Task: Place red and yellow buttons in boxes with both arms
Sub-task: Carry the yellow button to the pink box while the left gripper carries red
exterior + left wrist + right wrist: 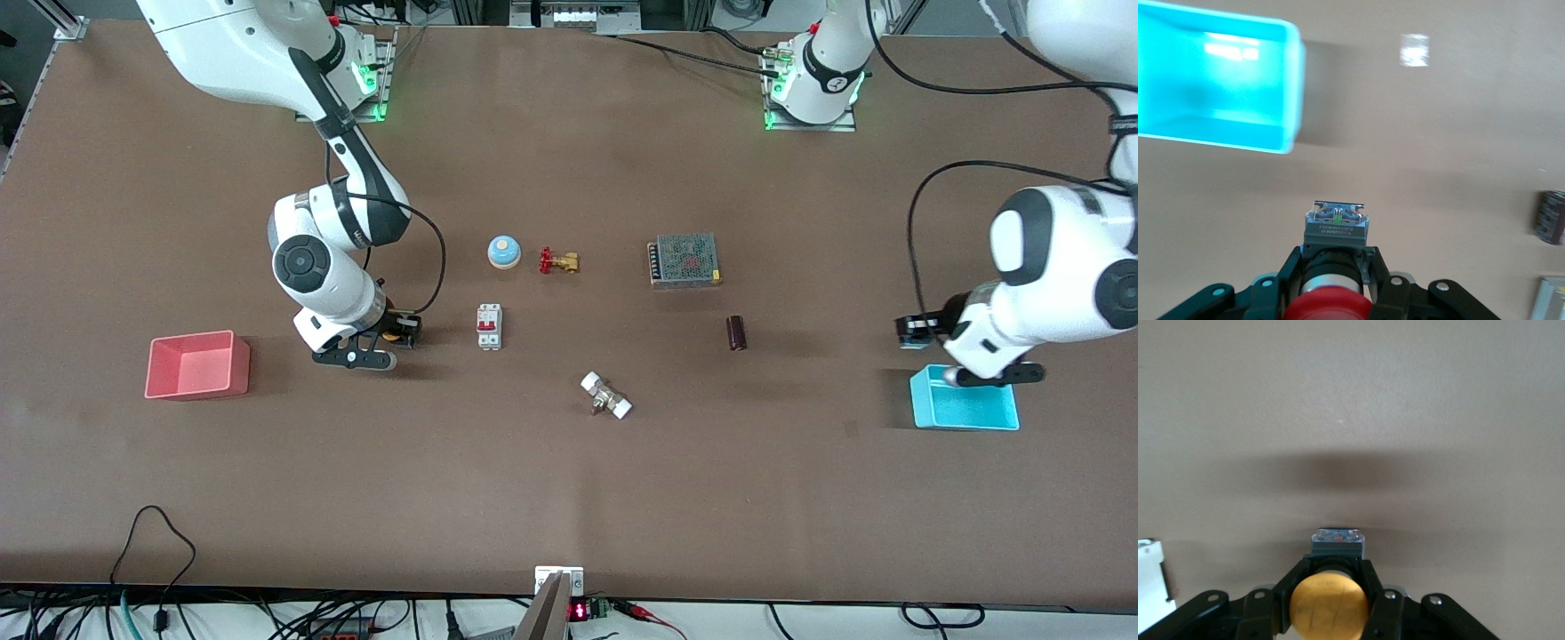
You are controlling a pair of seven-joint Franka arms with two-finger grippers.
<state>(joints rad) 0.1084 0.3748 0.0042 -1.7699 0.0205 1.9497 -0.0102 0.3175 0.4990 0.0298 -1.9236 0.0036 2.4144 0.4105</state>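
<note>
While each gripper is clamped on a button, left gripper (1335, 283) holds red button (1328, 308) probably just short of cyan box (965, 409); right gripper (1331, 600) holds yellow button (1329, 607), pink box (197, 365) well toward its table end.

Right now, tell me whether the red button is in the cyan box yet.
Out. The left gripper holds the red button above bare table beside the cyan box.

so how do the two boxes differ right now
The pink-red box sits toward the right arm's end of the table with nothing over it; the cyan box sits toward the left arm's end, with the left gripper over its edge, holding the red button. Both look alike in size and shape.
</note>
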